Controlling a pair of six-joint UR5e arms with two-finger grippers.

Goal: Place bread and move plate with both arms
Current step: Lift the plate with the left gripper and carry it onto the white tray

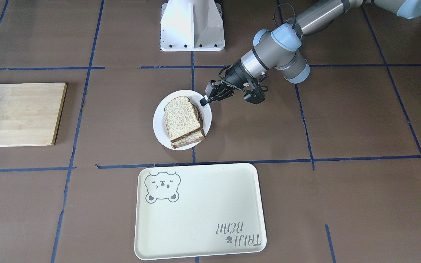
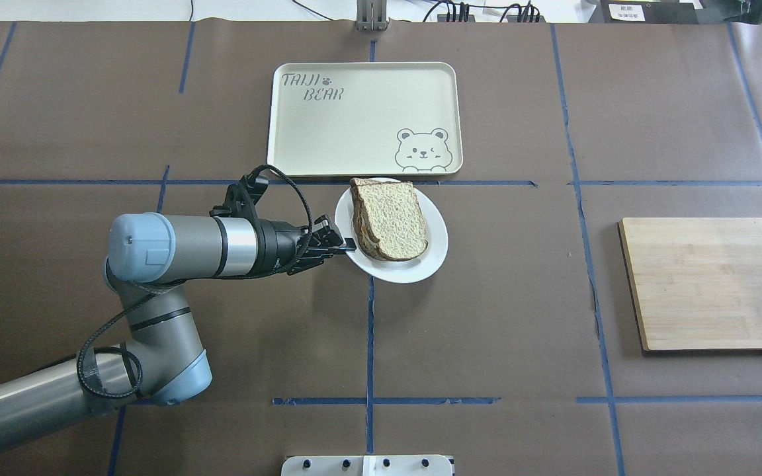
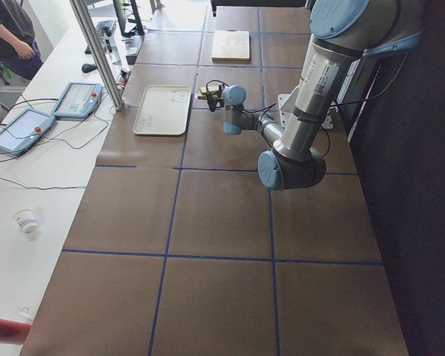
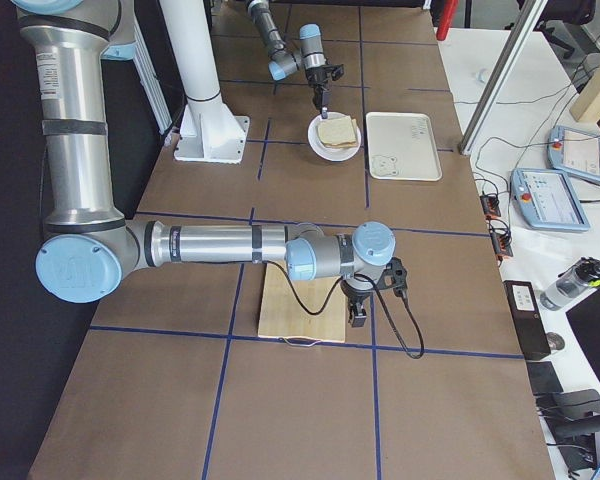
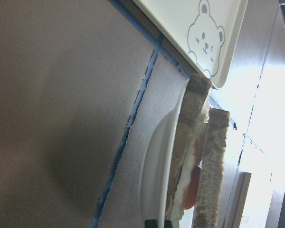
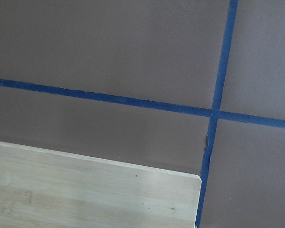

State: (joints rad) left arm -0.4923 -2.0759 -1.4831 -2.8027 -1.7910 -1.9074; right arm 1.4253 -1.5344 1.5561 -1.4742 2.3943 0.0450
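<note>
At desk (image 2: 500, 317) centre, seeing the plate (image 2: 414, 268) carrying a stacked sandwich. Taking clock positions off the overhead view, 12 pointing away from the robot base.

Seeing the bread (image 2: 391, 215) lying flat on top as the upper slice, rounded end pointing roughly to 6 o'clock. Also seeing a lower slice (image 2: 356, 225) peeking out under it on the 9 o'clock side. In the left wrist view, looking at the plate (image 5: 154, 171) edge-on, with the bread (image 5: 216, 161) on the far side of red and white filling (image 5: 192, 183).

Seeing the left pincer (image 2: 348, 246) reaching in slanted downward from 9 o'clock on the left arm (image 2: 176, 248). Jaws standing narrow, pinching the plate rim at about 9 o'clock, with one black fingertip overlapping the white edge. Confirming the same contact from the front view: left pincer (image 1: 205, 100) sitting on the plate (image 1: 159, 126) rim, bread (image 1: 182, 117) just beside it.

Spotting the tray (image 2: 354, 132) at 12 o'clock of the plate, its near edge just beside the rim. Touching or not: cannot tell.

Spotting the board (image 2: 712, 284) at 3 o'clock, well apart from the plate.

Finding the right pincer (image 4: 358, 318) only in the right side view, hanging above the desk near the board (image 4: 300, 300). Wide or narrow: cannot tell. In the right wrist view, getting only a board (image 6: 85, 190) corner and crossing blue tape (image 6: 109, 99).
</note>
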